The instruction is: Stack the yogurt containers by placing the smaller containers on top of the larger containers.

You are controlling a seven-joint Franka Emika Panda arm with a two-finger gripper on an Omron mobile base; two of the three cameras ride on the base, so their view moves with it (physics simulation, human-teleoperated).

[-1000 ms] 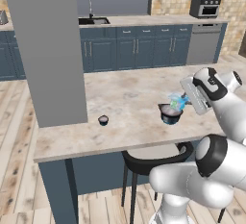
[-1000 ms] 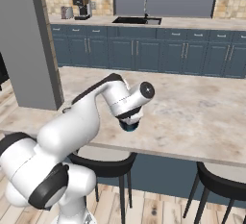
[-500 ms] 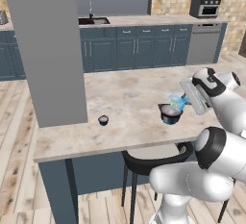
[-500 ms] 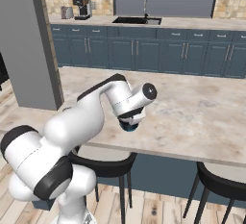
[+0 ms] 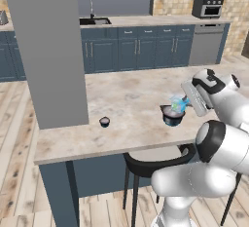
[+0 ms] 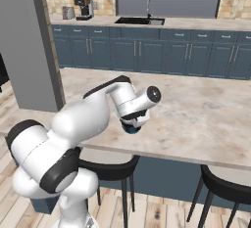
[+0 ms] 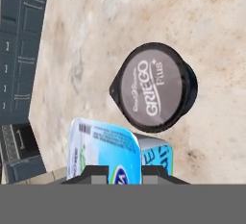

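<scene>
My claw [image 5: 184, 103] is clamped on the light-blue carton [image 7: 115, 153], holding it in the air just above and a little to one side of the large dark cup [image 7: 154, 86], which sits on the stone counter [image 5: 126, 99]. Seen down my fingers, the carton hangs off the cup's lid, not centred over it. If I let go from here, I judge it would catch the rim and tip off onto the counter, perhaps nudging the cup. The carton's long axis runs along my fingers, pointing down toward the counter, its printed face turned away from the cup. The tiny dark cup [image 5: 104, 121] stands well apart from the large cup, near the grey pillar [image 5: 46, 50].
</scene>
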